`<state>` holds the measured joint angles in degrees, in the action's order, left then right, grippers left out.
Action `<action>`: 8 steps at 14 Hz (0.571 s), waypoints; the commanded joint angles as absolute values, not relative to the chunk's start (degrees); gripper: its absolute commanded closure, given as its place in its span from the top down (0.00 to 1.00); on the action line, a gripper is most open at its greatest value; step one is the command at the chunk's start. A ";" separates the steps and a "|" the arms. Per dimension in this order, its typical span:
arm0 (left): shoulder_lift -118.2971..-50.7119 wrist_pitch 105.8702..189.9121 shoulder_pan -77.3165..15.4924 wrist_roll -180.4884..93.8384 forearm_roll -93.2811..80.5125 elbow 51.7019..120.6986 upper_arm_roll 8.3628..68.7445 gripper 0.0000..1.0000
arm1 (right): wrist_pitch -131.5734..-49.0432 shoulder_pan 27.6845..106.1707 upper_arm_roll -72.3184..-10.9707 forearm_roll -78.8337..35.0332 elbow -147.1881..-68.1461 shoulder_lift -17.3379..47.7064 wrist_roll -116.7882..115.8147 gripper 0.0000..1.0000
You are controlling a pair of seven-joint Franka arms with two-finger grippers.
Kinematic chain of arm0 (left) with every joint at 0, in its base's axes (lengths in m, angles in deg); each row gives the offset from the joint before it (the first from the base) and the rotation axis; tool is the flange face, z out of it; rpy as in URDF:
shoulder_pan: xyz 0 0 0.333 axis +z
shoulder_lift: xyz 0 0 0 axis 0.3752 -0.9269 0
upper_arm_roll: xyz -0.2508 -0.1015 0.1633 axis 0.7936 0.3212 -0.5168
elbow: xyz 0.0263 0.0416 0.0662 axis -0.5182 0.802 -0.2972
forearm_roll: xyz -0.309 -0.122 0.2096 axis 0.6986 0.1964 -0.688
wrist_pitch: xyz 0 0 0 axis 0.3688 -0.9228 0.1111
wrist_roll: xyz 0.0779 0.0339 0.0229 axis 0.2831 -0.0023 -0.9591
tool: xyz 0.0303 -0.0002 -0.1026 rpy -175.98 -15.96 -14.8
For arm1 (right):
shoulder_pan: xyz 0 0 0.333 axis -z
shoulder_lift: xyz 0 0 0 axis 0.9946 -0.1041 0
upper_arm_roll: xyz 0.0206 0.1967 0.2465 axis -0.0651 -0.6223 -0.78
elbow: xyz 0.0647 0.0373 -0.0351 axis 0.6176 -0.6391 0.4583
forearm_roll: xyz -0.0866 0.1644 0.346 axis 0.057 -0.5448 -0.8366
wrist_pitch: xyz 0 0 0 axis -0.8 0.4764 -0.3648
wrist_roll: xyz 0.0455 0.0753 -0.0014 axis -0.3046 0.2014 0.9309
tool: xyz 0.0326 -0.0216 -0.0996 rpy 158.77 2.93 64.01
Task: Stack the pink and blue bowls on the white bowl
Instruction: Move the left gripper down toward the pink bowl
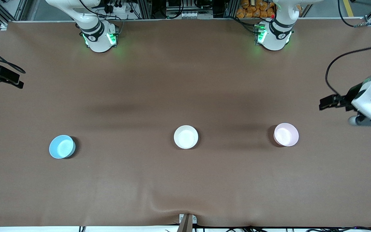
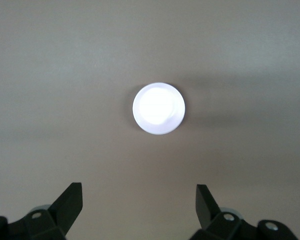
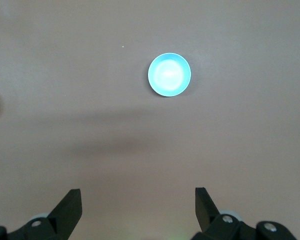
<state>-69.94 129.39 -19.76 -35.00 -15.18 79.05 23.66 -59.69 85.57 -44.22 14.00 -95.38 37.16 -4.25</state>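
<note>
On the brown table your blue bowl, white bowl and pink bowl sit well apart, nothing stacked, while left gripper and right gripper hover spread wide and empty.

No readable text, label, brand, number or sign shows in any view

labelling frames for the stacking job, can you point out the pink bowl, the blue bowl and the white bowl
pink bowl [image 1: 286, 134]: front view, on its pale inside.
blue bowl [image 1: 61, 147]: front view, on its inside floor.
white bowl [image 1: 185, 137]: front view, on the middle of its inside.
</note>
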 commanded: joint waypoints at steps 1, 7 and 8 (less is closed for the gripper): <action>-71.18 134.25 -18.87 -32.39 -15.02 82.55 23.66 1.00 | -58.80 86.05 -44.46 14.07 -93.81 36.19 -4.20 1.00; -75.85 147.68 -19.05 -31.69 -18.36 91.05 23.74 1.00 | -59.24 85.52 -44.46 14.24 -93.72 33.47 -4.29 1.00; -76.19 150.23 -19.05 -31.17 -18.36 92.64 23.83 1.00 | -59.50 85.52 -44.54 14.24 -93.81 33.11 -4.29 1.00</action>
